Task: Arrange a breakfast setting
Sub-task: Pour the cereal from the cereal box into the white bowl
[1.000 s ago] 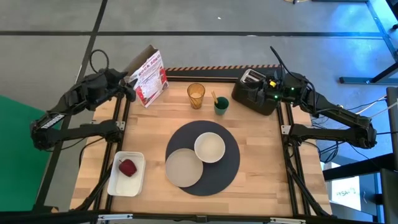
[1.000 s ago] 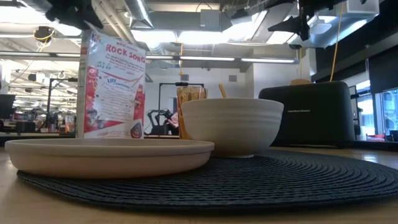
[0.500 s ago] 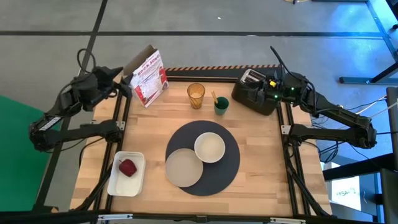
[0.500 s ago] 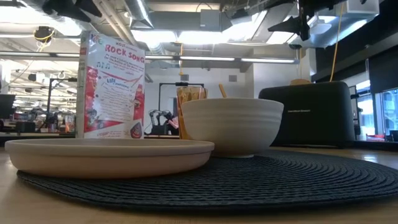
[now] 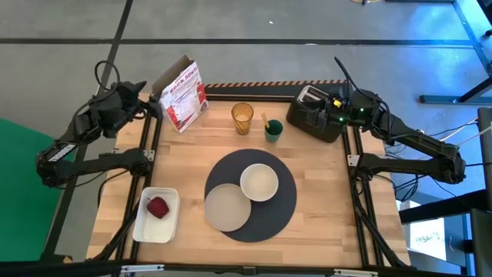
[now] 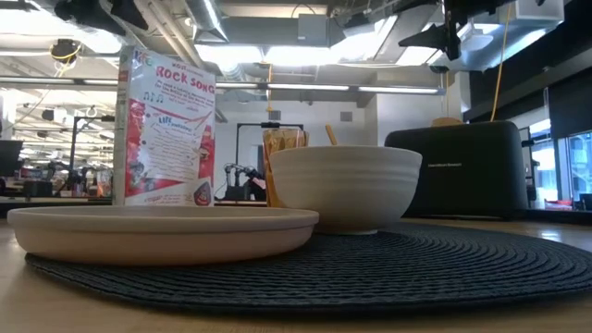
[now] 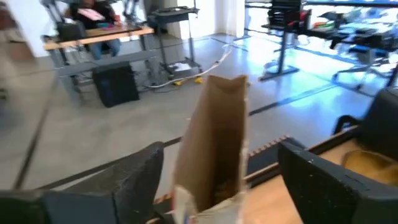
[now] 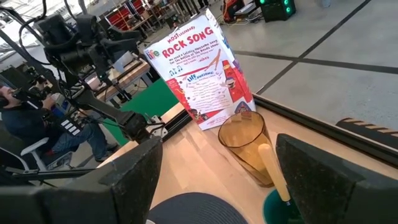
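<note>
Plate (image 5: 226, 208) and small white bowl (image 5: 259, 182) sit touching on the round dark mat (image 5: 273, 211) at the wooden table's (image 5: 330, 192) near middle. Farther back stands the amber tumbler (image 5: 242, 118), upright, just beside a green cup (image 5: 274, 131) holding the tan-handled spoon (image 8: 271, 165), its handle leaning up and away from the cup. Left gripper (image 7: 214, 180), fingers spread, faces the cereal box (image 5: 181, 95) at the far left corner. Right gripper (image 8: 217, 180), also spread, hangs over the black toaster (image 5: 315, 115). Desks fill the room beyond.
</note>
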Robot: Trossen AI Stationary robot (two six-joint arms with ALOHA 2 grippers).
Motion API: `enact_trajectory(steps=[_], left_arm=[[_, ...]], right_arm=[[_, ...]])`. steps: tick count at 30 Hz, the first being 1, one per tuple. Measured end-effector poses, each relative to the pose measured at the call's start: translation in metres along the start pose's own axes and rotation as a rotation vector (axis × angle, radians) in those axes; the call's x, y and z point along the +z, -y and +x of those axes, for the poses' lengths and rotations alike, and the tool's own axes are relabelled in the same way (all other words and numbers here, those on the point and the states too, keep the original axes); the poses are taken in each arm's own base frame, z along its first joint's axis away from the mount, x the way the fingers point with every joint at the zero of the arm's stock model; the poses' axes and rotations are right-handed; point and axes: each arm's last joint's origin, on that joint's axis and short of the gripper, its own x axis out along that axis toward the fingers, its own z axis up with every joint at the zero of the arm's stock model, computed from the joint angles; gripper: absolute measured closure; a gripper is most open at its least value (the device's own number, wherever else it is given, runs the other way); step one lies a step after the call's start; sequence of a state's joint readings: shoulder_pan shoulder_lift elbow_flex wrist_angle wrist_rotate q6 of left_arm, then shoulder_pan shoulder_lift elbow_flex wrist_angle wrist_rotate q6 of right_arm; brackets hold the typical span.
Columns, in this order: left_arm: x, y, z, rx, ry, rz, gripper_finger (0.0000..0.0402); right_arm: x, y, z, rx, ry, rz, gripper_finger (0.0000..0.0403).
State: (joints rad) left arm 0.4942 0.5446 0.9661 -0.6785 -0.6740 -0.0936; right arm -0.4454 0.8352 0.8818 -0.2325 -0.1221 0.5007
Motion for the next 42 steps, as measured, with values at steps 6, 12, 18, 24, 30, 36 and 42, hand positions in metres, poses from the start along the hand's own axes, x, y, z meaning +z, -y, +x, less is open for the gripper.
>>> enact_trajectory(steps=[6, 12, 18, 24, 30, 36, 42], left_arm=[[-0.012, -0.003, -0.001, 0.073, -0.096, -0.022, 0.0035], [-0.028, 0.002, 0.008, 0.109, -0.217, -0.065, 0.0025], [-0.067, 0.014, 0.026, 0.117, -0.334, -0.104, 0.0028], [-0.100, 0.023, 0.041, 0.152, -0.359, -0.127, 0.0028], [-0.125, 0.031, 0.054, 0.138, -0.332, -0.120, 0.0028], [-0.151, 0.036, 0.064, 0.140, -0.297, -0.145, 0.0028], [-0.175, 0.038, 0.072, 0.164, -0.242, -0.150, 0.0028]], right_arm=[[0.000, 0.000, 0.000, 0.002, -0.001, 0.017, 0.0098], [0.000, 0.000, 0.000, 0.003, 0.001, 0.015, 0.0098], [0.000, 0.000, 0.000, 0.006, 0.004, 0.008, 0.0098], [0.000, -0.001, 0.000, 0.035, -0.013, 0.012, 0.0098], [-0.001, -0.002, 0.000, 0.074, -0.036, 0.013, 0.0098], [-0.001, -0.003, 0.000, 0.088, -0.044, 0.013, 0.0098], [-0.001, -0.003, 0.000, 0.089, -0.045, 0.013, 0.0098]])
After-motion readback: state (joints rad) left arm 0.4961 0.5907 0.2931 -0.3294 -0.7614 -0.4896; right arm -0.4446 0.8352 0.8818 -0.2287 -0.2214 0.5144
